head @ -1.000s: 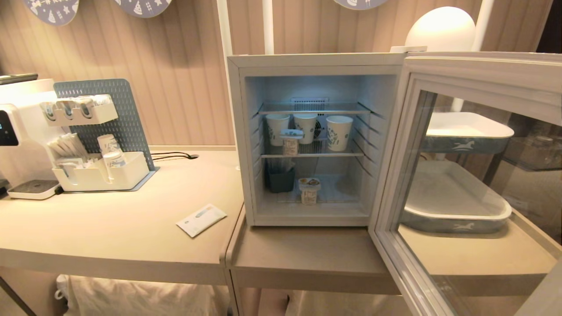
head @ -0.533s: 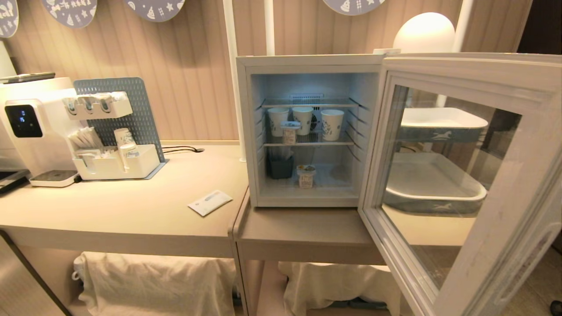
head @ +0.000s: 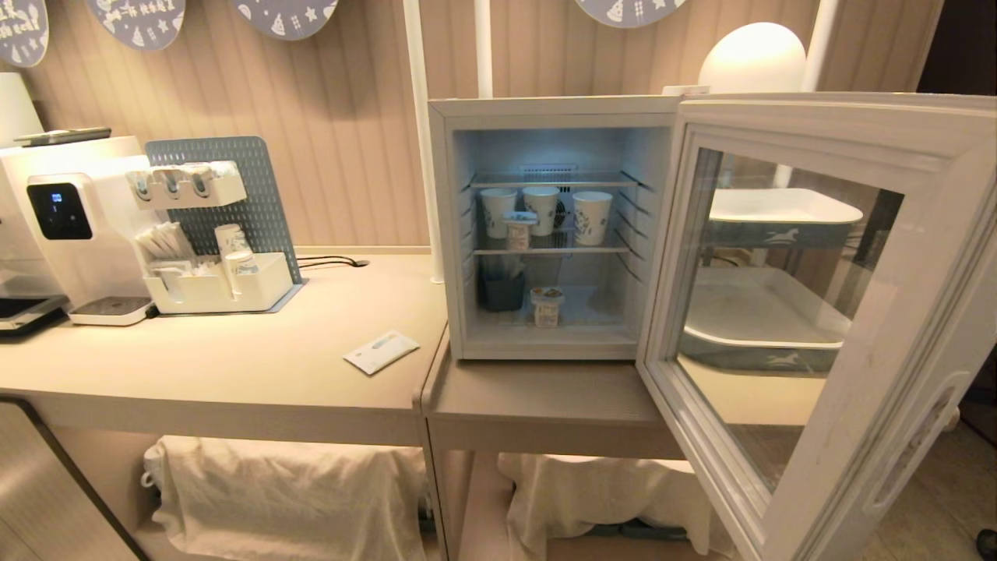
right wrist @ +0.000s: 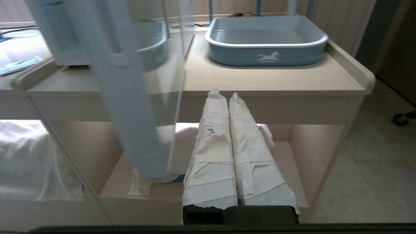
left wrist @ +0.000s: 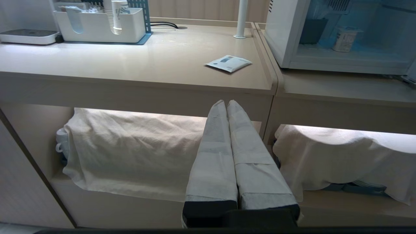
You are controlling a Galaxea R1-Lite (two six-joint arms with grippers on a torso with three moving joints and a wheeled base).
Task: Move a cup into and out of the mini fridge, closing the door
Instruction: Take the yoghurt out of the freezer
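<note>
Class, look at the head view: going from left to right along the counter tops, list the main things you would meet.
Coffee machine → white organizer with paper cups → flat white sachet → mini fridge → its open door.

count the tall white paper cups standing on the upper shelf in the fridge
3, in a row on the upper wire shelf of the mini fridge: left paper cup, middle paper cup, right paper cup. A small yogurt cup stands before them; none seem hidden.

No lettering, label or number can be read anywhere in view.
</note>
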